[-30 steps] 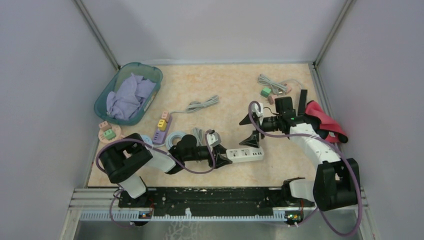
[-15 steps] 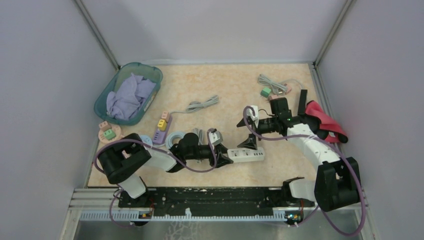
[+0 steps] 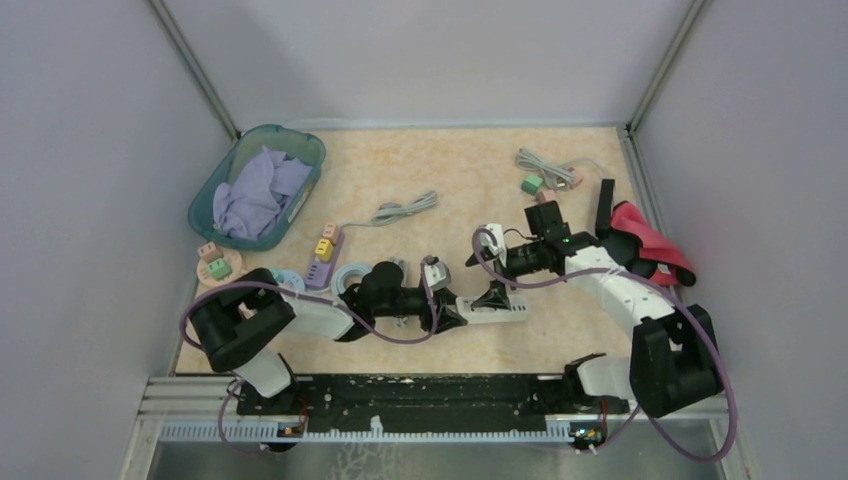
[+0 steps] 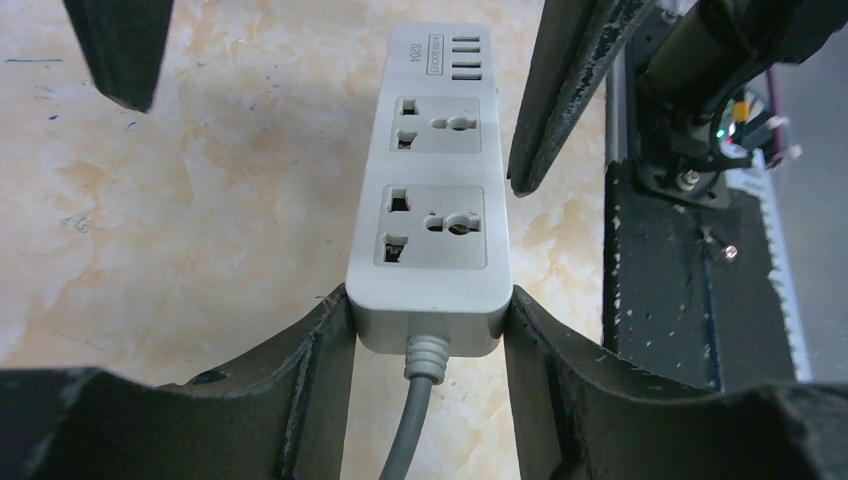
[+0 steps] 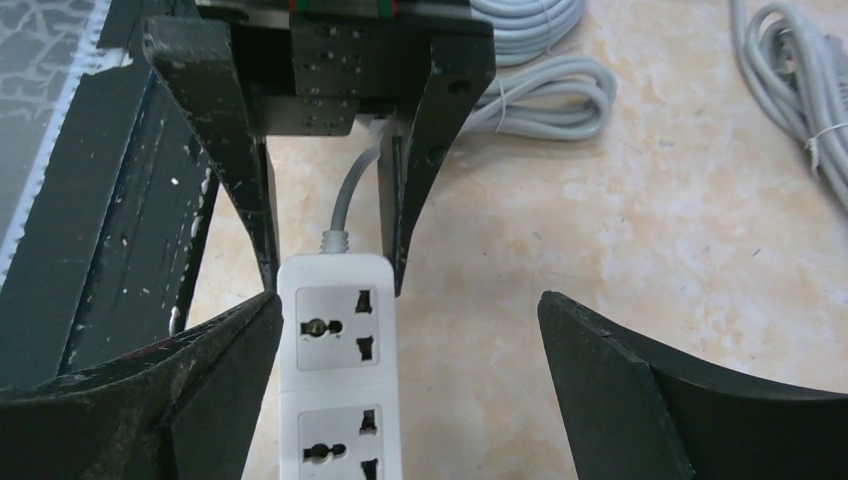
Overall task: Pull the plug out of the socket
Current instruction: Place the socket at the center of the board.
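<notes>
White power strip [image 4: 430, 200] held above the beige table [image 3: 420, 180], toward 5 o'clock in the top view, left gripper [image 4: 428, 315] clenched on its cord end, grey cord [image 4: 415, 420] trailing out between the fingers, right gripper [image 5: 410, 330] spread wide astride the strip, one finger perhaps touching its side.

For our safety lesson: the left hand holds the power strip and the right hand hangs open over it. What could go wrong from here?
1. The left hand clamps only the cord end of the power strip, so a pull may swing its far end.
2. Both sockets look empty, so the open right hand may close on the strip itself.
</notes>
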